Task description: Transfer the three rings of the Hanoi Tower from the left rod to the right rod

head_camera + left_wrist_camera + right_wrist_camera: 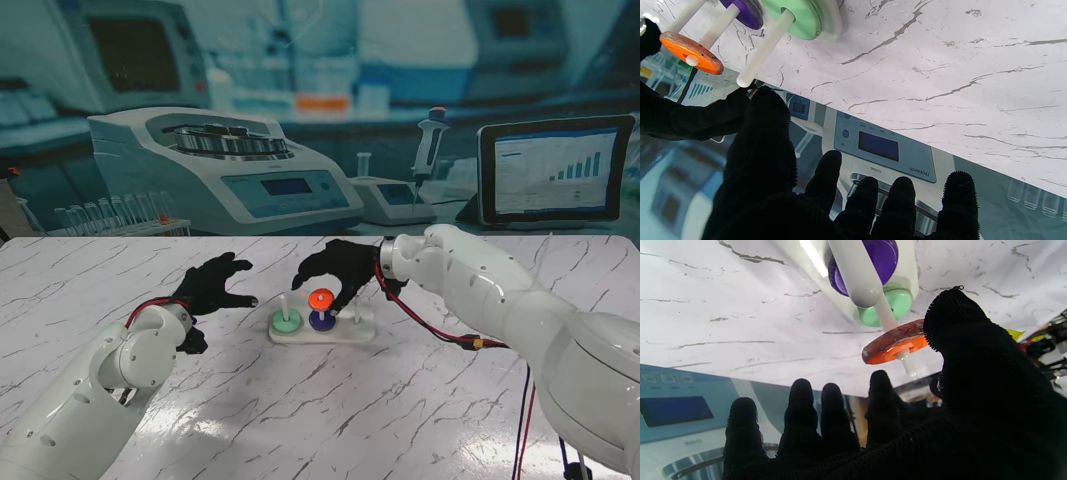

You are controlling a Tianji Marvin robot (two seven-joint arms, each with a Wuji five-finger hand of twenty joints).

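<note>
A white base [345,333] carries three white rods. On the left rod, a green ring [287,323] [800,16] lies at the bottom. A purple ring [321,321] [887,253] lies at the bottom of the middle rod. An orange ring [320,298] [690,53] [895,343] sits tilted near the top of the middle rod, whose tip pokes through it. My right hand [335,268] arches over it, open, with the thumb [960,330] by its rim. The right rod [357,310] is bare. My left hand [215,284] hovers open, left of the tower.
The table is white marble [330,410]. A backdrop picturing lab machines [240,170] and a tablet [555,170] stands along its far edge. Red and black cables [440,335] hang from my right wrist, close to the base.
</note>
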